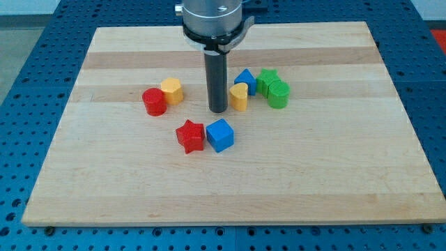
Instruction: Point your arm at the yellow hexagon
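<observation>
The yellow hexagon (171,90) sits left of the board's middle, touching a red cylinder (154,102) on its lower left. My tip (218,109) rests on the board to the right of the hexagon, about a block's width away from it. A second yellow block (239,97), rounded, stands just right of the tip, almost touching the rod.
A blue triangular block (245,78), a green star (267,79) and a green cylinder (278,94) cluster right of the tip. A red star (190,136) and a blue cube (220,134) sit side by side below it. The wooden board (334,174) lies on a blue perforated table.
</observation>
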